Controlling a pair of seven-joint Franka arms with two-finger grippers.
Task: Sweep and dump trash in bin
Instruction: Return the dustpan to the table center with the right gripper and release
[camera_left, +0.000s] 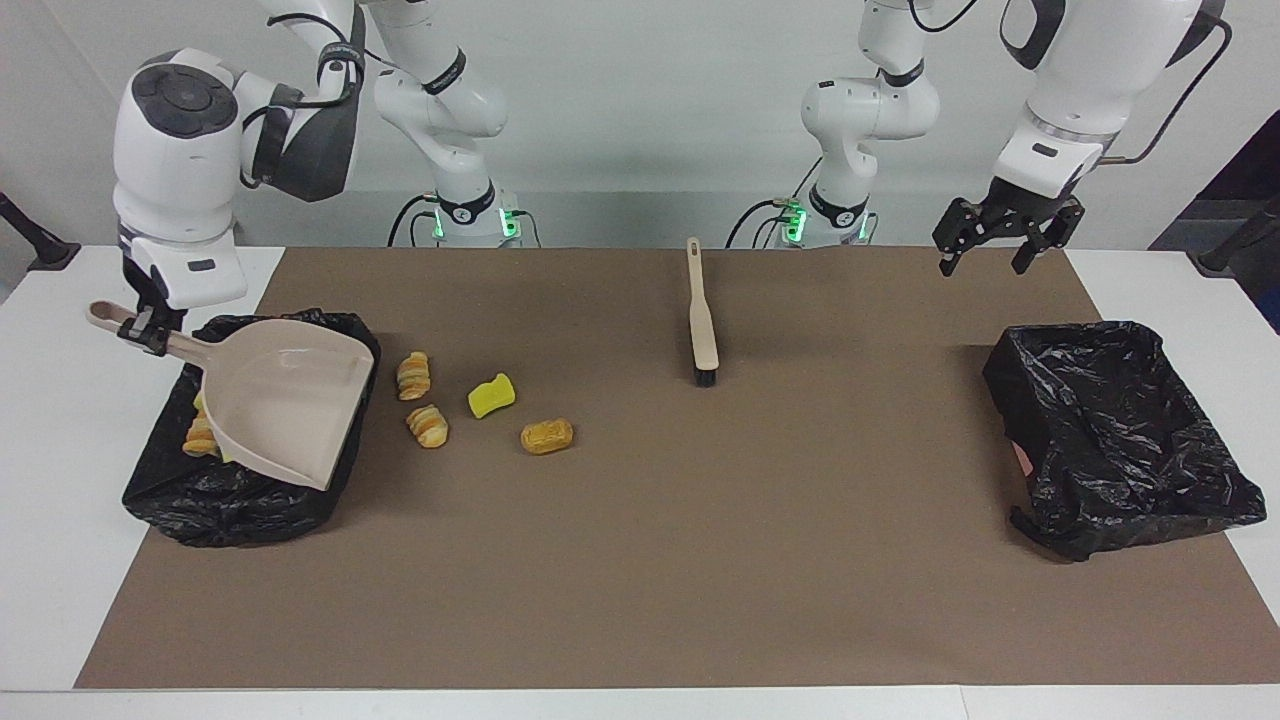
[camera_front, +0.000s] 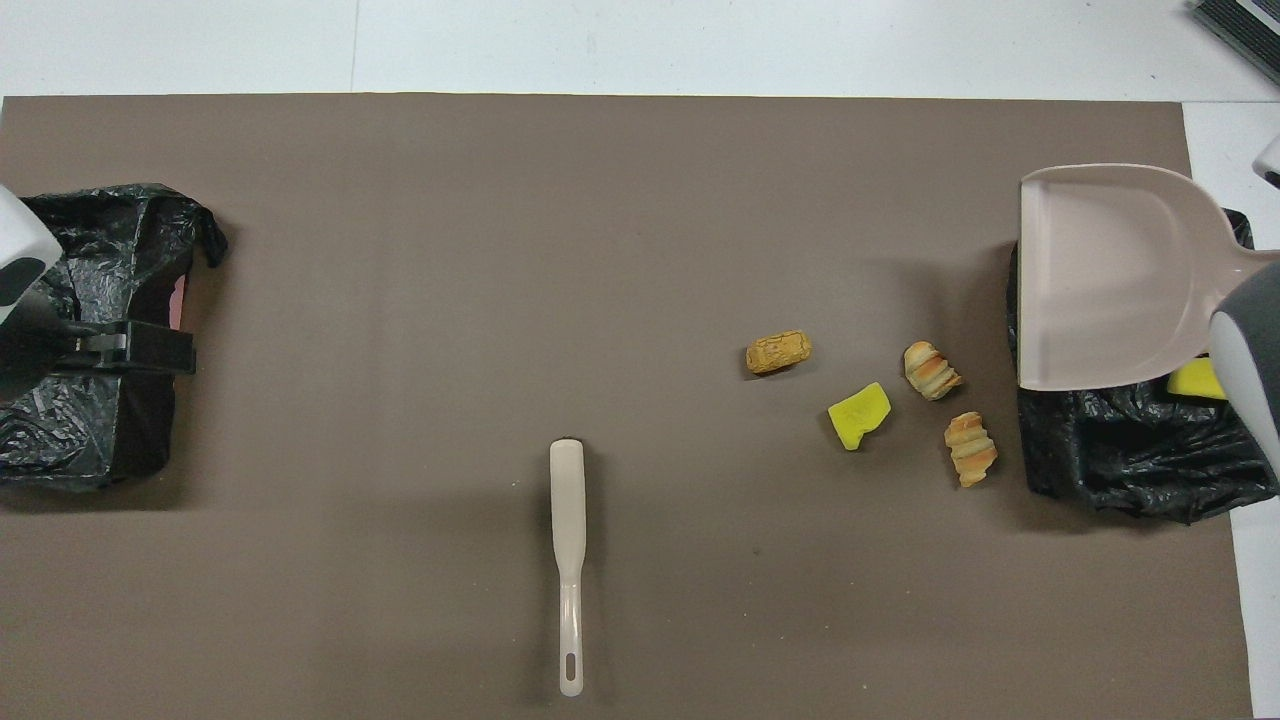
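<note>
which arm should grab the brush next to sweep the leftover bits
Left. Its gripper is open and empty, raised near the far bin, free to reach the brush. The right gripper is shut on the dustpan handle over the other bin.
</note>
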